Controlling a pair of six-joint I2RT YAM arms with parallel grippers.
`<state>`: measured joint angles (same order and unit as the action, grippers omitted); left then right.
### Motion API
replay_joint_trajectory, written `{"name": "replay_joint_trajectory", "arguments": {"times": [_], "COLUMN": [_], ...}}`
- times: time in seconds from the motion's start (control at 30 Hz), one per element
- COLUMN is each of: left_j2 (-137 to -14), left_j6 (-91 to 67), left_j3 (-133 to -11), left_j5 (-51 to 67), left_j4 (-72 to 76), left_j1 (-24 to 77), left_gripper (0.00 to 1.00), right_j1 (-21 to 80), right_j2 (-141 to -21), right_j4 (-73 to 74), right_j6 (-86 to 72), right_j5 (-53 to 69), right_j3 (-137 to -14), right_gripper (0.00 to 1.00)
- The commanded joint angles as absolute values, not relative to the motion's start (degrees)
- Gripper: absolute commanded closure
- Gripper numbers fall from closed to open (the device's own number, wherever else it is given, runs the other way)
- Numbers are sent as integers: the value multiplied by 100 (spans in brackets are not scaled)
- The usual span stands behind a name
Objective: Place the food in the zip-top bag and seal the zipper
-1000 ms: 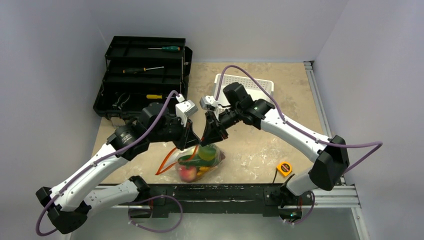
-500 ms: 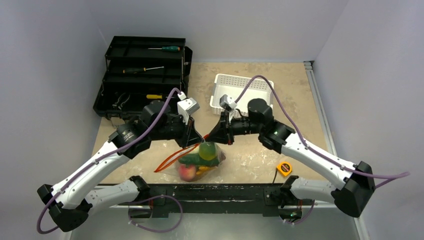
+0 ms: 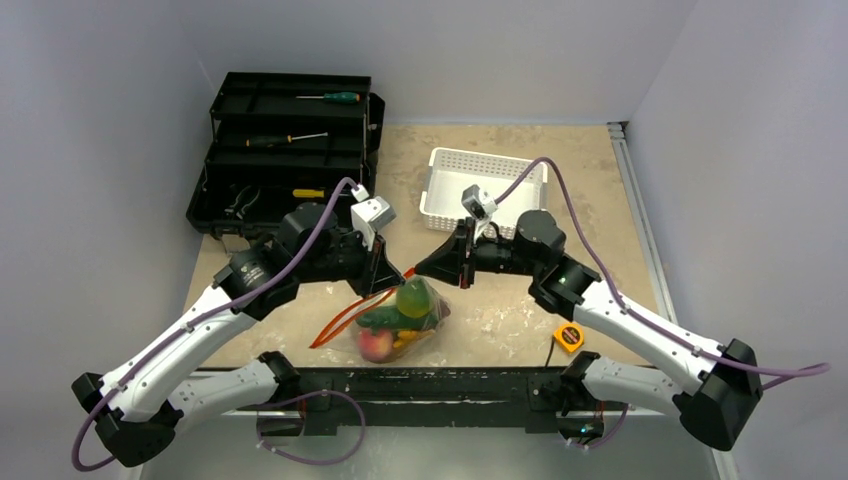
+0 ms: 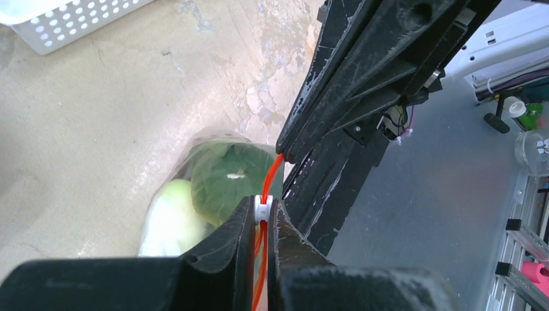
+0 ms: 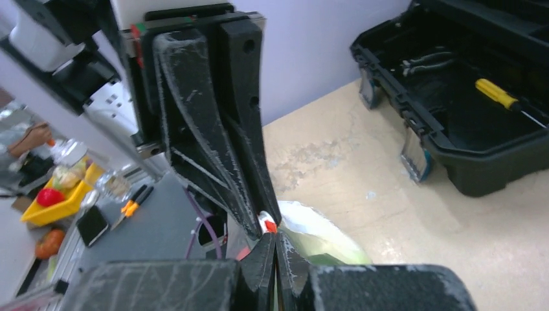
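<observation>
Both arms reached inward over the table (image 3: 520, 300), forearms angled down, their wrists meeting tip to tip just above the zip-top bag (image 3: 402, 335). The left gripper (image 4: 260, 223) was clamped on the white slider (image 4: 261, 208) of the zipper (image 4: 274, 172). The right gripper (image 5: 275, 245), jaws pressed together, pinched the orange-red strip just beyond it. The bag lay near the front edge between the arm bases, holding the green cabbage (image 3: 413, 298), cucumber (image 3: 383, 320) and peach (image 3: 375, 346). Whether its mouth was sealed could not be made out.
</observation>
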<state>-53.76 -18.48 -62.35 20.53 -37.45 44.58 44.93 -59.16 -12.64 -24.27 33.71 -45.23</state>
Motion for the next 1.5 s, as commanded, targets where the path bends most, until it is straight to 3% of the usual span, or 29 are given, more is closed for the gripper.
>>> {"name": "replay_joint_trajectory", "arguments": {"times": [0.0, 0.07, 0.13, 0.53, 0.77, 0.87, 1.07, 1.47], "left_j2": [-5274, -5273, -5289, -5242, -5247, -5217, -5214, -5213], "left_j6": [-1821, -1783, -1759, -1790, -1819, -1802, -1802, -1784], "left_j3": [-6196, -6218, -6235, -6219, -6197, -6205, -6206, -6269], "left_j5": [2141, 2167, 2180, 2257, 2310, 2304, 2305, 2319], "left_j4": [-3914, -3922, -3934, -3858, -3832, -3863, -3875, -3888], "left_j1": [4447, 4447, 4447, 4447, 4447, 4447, 4447, 4447], "left_gripper": [100, 100, 100, 100, 100, 100, 100, 100], "right_j1": [4460, 4465, 4465, 4460, 4446, 4318, 4033, 4018], "right_j2": [-6107, -6275, -6438, -6857, -6876, -6760, -6486, -7014], "right_j4": [-1431, -1062, -842, -791, -897, -815, -808, -688], "right_j6": [-1634, -1300, -1124, -995, -1036, -1050, -1150, -1029], "right_j5": [4746, 5142, 5418, 5860, 5698, 5357, 5030, 5857], "right_j3": [-5031, -5289, -5465, -5564, -5509, -5490, -5445, -5627], "right_gripper": [92, 71, 65, 71, 91, 77, 64, 62]}}
